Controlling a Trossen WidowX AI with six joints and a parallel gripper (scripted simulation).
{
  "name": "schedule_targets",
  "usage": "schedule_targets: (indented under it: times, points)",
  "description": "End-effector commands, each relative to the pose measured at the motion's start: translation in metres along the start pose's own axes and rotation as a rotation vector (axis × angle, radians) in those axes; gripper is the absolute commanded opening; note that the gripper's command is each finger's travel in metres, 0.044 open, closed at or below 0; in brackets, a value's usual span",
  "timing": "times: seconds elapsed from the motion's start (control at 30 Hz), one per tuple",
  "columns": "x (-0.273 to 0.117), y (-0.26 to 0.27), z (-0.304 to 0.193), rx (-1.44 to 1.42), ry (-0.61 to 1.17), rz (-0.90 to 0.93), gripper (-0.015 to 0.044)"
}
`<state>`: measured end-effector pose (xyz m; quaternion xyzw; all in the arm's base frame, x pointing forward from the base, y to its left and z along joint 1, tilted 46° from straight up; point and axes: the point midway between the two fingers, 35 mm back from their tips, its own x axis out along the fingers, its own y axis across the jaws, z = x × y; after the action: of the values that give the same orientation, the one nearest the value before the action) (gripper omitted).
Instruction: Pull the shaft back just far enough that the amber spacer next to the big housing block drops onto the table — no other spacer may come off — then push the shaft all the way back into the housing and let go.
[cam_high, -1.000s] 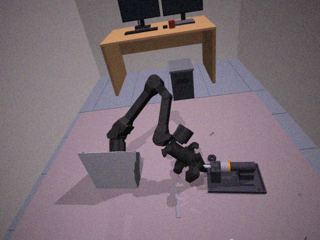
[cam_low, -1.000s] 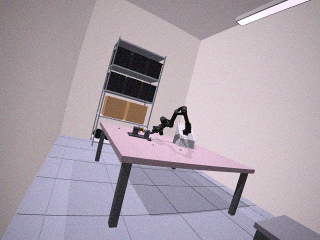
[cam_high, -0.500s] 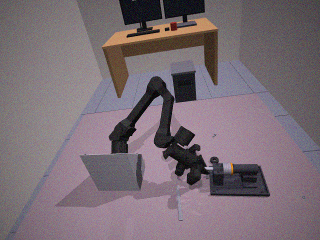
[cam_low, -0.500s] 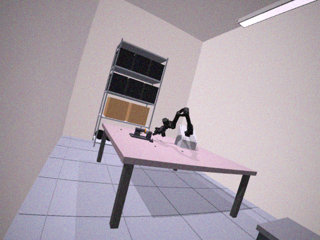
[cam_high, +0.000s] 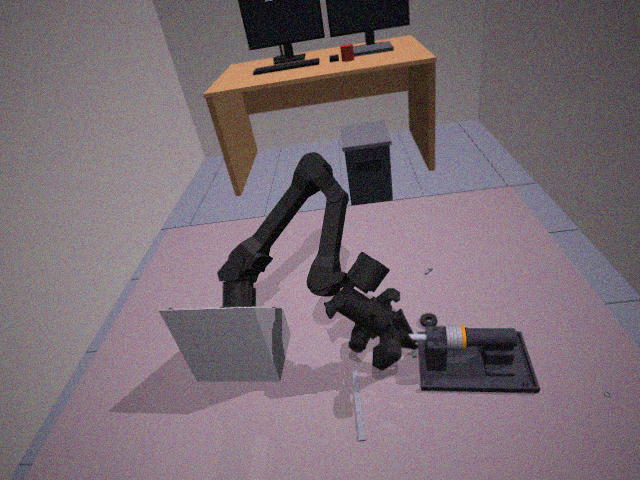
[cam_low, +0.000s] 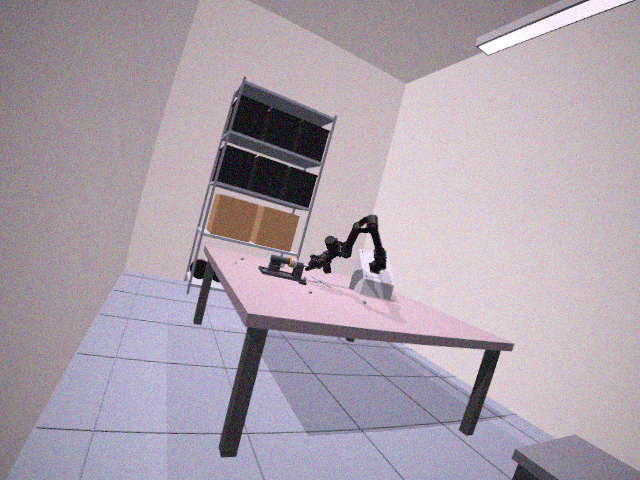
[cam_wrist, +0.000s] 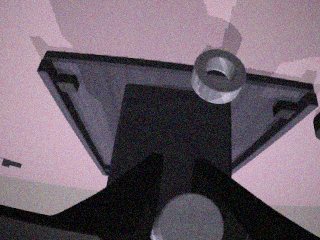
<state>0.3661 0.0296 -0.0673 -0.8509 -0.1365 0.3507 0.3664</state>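
My gripper (cam_high: 412, 338) (cam_low: 307, 267) (cam_wrist: 178, 167) is shut on the shaft, whose pale rod (cam_high: 419, 336) runs from my fingertips into the near support block (cam_high: 436, 356). A round grey end face (cam_wrist: 190, 217) shows low between the fingers in the wrist view. White spacers (cam_high: 454, 336) sit beyond the support block. The amber spacer (cam_high: 464, 336) (cam_low: 291, 261) is still up in line with them, against the big dark housing block (cam_high: 491, 337) (cam_low: 276, 260). Whether the rod spans all the spacers is hidden.
The fixture's dark base plate (cam_high: 478, 388) lies under the blocks. A ring (cam_high: 428, 319) (cam_wrist: 218, 95) is beside the support block. A pale flat strip (cam_high: 359, 413) lies on the table in front of the arm. A few tiny dark bits (cam_high: 428, 270) are scattered about.
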Motion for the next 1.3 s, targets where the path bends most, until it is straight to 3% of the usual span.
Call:
schedule_targets:
  times: [0.0, 1.27]
  points:
    - [-0.0011, 0.0001, 0.0017, -0.002, -0.002, 0.001, 0.0]
    - [-0.0039, 0.0001, 0.0045, -0.001, -0.002, 0.001, 0.0]
